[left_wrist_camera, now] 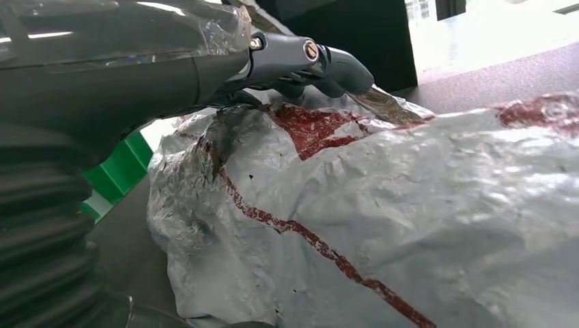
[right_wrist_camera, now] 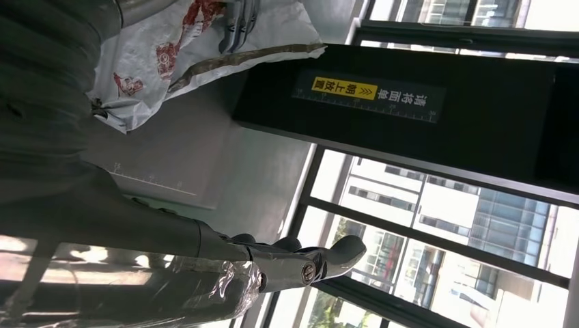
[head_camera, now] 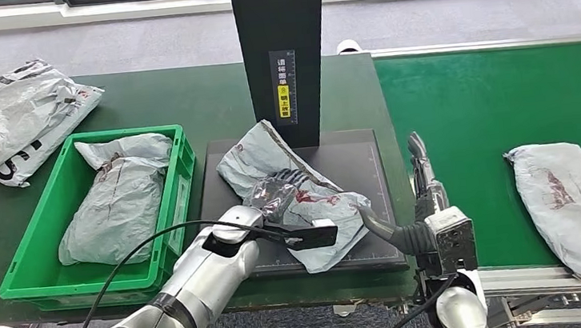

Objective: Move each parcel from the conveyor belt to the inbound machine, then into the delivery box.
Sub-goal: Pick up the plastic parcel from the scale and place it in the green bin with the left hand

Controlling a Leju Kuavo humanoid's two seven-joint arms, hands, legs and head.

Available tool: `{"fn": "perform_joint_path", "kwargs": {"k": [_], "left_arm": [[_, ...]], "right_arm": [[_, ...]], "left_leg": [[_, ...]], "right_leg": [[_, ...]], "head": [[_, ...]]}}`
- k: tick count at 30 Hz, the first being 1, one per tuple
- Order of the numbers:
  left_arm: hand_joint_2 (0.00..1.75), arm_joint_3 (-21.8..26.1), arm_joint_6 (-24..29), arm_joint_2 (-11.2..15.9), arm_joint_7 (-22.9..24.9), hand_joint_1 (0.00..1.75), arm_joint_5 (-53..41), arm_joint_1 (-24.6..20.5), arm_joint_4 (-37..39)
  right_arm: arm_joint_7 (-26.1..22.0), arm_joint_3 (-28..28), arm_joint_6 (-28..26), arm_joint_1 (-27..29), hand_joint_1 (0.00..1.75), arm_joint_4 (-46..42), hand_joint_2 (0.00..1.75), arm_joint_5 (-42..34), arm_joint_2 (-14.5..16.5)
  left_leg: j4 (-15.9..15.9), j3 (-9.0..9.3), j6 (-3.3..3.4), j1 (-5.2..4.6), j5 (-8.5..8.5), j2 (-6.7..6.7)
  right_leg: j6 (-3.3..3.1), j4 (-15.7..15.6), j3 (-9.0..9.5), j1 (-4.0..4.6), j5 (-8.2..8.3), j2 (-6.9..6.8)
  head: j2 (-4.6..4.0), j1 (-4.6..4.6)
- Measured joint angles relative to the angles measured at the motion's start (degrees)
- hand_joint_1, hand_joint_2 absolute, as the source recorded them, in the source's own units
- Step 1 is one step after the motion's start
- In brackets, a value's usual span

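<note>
the parcel lies on the inbound machine plate, long axis slanting away from the delivery box beside it. the left robot hand rests on top, fingers stretched out over the wrap; the left wrist view shows fingers touching, though a firm grip isn't certain. the right robot hand hangs beside the machine, holding nothing.

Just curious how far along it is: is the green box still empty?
No, the green box already has a grey parcel lying inside it, seen in the head view.
</note>
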Motion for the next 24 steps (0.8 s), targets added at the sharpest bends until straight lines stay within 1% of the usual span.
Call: {"fn": "perform_joint_path", "kwargs": {"k": [1, 4, 5, 9, 24], "left_arm": [[1.75, -0.4, -0.9, -0.1, -0.2, 0.24, -0.5, -0.4, 0.6], [1.75, -2.2, -3.8, -0.3, -0.9, 1.55, -2.1, -1.8, 2.7], [1.75, -2.8, -4.8, -0.4, -1.2, 1.75, -2.5, -2.2, 3.4], [1.75, -4.8, -6.8, -0.5, -2.5, 1.75, -3.0, -3.2, 5.7], [1.75, -6.5, -6.4, -0.5, -2.5, 1.75, -2.6, -3.9, 7.5]], "right_arm": [[0.0, 0.0, 0.0, 0.0, 0.0, 0.1, 1.75, 0.0, 0.0], [0.0, 0.0, 0.1, -0.3, 0.0, 0.6, 1.75, 0.2, 0.1], [0.0, 0.0, 0.1, -0.4, 0.0, 0.8, 1.75, 0.2, 0.1], [0.0, 0.0, 0.1, -0.8, 0.0, 1.4, 1.75, 0.2, 0.1], [-0.2, -0.3, -0.3, -1.2, 0.0, 2.3, 1.75, -0.1, 0.1]], "left_leg": [[0.0, 0.03, 0.0, 0.0, 0.0, -0.01], [0.0, 0.16, 0.01, 0.0, -0.01, -0.02], [0.0, 0.21, 0.02, 0.0, -0.02, -0.02], [0.0, 0.44, 0.08, 0.0, -0.06, -0.03], [0.0, 0.61, 0.04, 0.01, -0.04, 0.01]], "right_leg": [[0.0, 0.0, 0.04, 0.0, 0.0, -0.01], [0.01, 0.0, 0.2, 0.0, -0.01, -0.03], [0.01, 0.0, 0.25, 0.0, -0.02, -0.04], [0.04, 0.0, 0.5, 0.0, -0.08, -0.1], [-0.01, 0.0, 0.62, 0.01, -0.08, -0.01]], "head": [[0.0, 0.0], [0.0, 0.0], [0.0, 0.0], [0.0, 0.0], [0.0, 0.0]]}}
